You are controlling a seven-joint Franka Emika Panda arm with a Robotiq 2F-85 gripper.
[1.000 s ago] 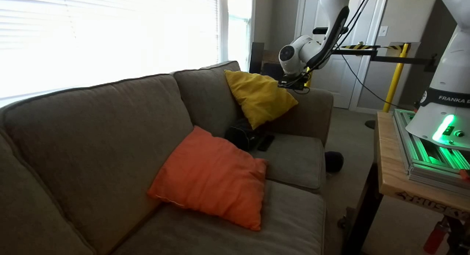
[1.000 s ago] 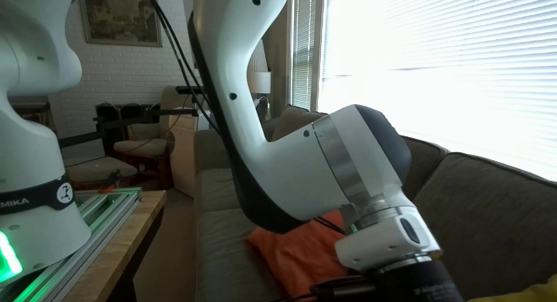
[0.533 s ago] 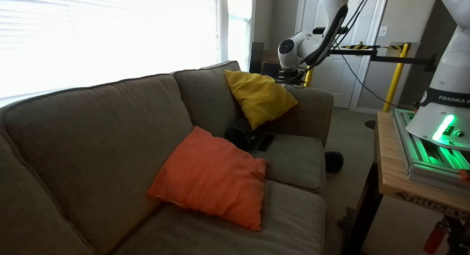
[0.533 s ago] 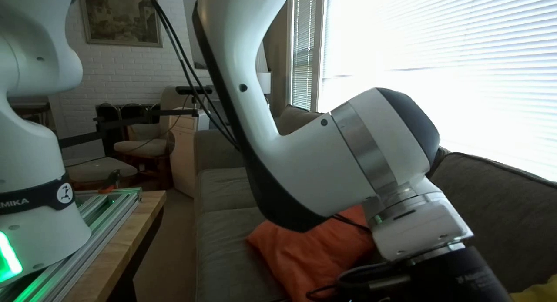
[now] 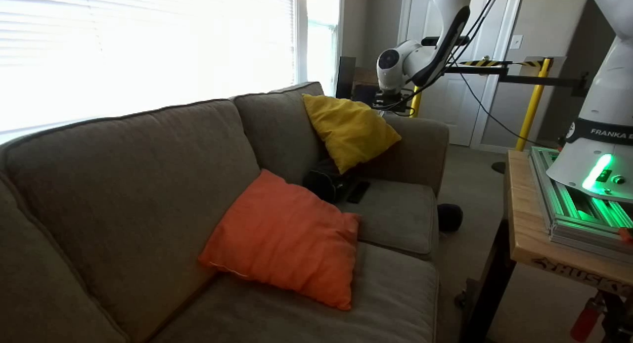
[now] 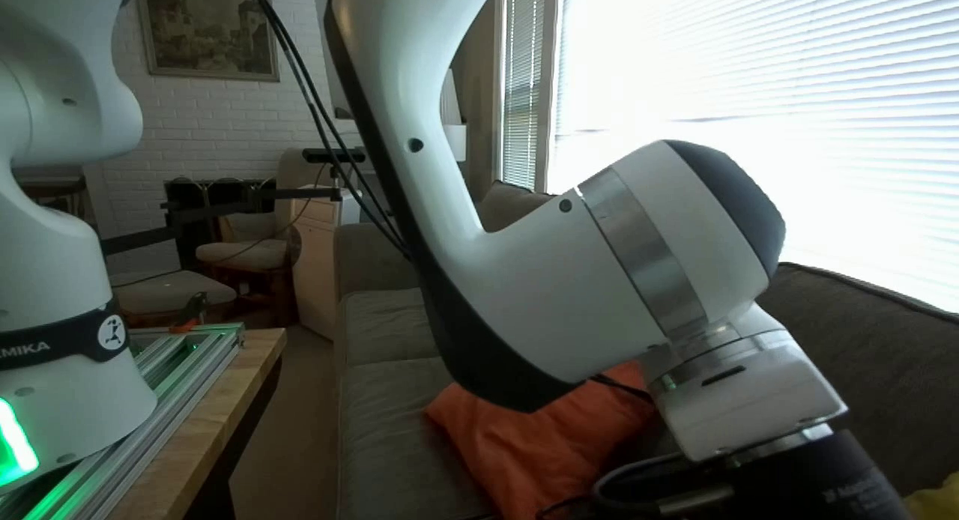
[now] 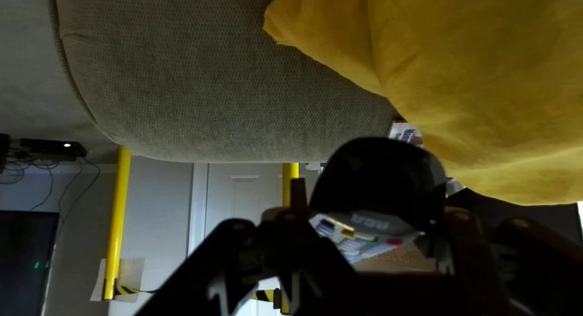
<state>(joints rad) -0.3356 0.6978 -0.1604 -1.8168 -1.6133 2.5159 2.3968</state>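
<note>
My gripper (image 7: 373, 202) is shut on a dark, rounded object (image 7: 378, 175) with grey RCA-like lettering on its near end; it spans the space between the two fingers. In an exterior view the gripper (image 5: 393, 105) hangs in the air by the yellow pillow (image 5: 348, 130), near the sofa's far armrest. In the wrist view the yellow pillow (image 7: 492, 88) fills the upper right beside the grey-brown sofa fabric (image 7: 218, 88). In an exterior view the gripper's dark body (image 6: 817, 482) is cut off at the bottom edge, its fingers out of view.
An orange pillow (image 5: 287, 239) lies mid-sofa (image 5: 128, 155). A black bag-like thing (image 5: 324, 182) and a flat black object (image 5: 358, 192) lie below the yellow pillow. The robot base stands on a wooden workbench (image 5: 526, 219). Yellow posts (image 5: 534, 106) stand behind the sofa.
The arm has shifted toward the window and the yellow pillow. The wrist has turned, and the gripper sits slightly higher. The pillows have not moved.
</note>
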